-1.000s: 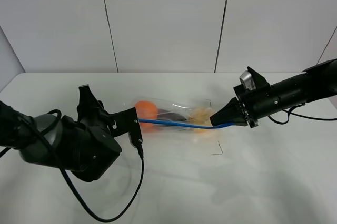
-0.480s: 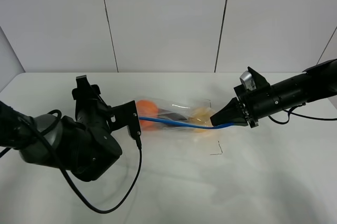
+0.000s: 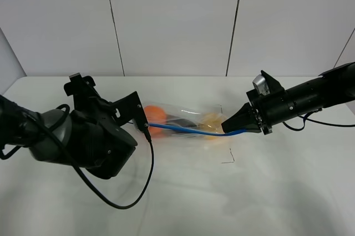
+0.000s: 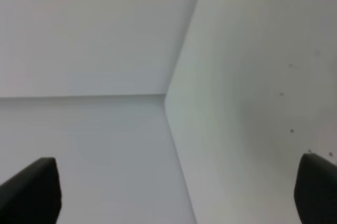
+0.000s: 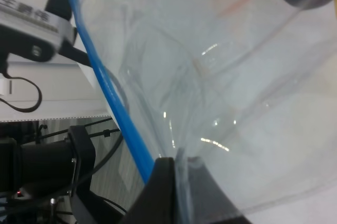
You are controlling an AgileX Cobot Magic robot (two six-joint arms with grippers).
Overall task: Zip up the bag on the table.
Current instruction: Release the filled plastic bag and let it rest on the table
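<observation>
The clear bag [image 3: 188,115] lies on the white table [image 3: 277,186] at the centre, with an orange [image 3: 156,114], a dark eggplant [image 3: 180,121] and a yellow pear [image 3: 212,120] inside. A blue strip [image 3: 186,129] runs along the middle of the bag. My right gripper [image 3: 228,127] is shut on the bag's right end; the right wrist view shows plastic and the blue strip [image 5: 100,71] pinched at the gripper [image 5: 176,182]. My left gripper [image 3: 138,118] sits by the bag's left end, tilted up. In the left wrist view the gripper [image 4: 174,190] is open and empty, facing the wall.
A black cable [image 3: 141,186] from the left arm loops over the table in front of the bag. A small dark mark [image 3: 228,158] lies on the table near the bag's right end. White wall panels stand behind the table.
The left arm has swung up and to the left, turning its gripper away from the bag's left end. The right gripper and the bag have stayed in place.
</observation>
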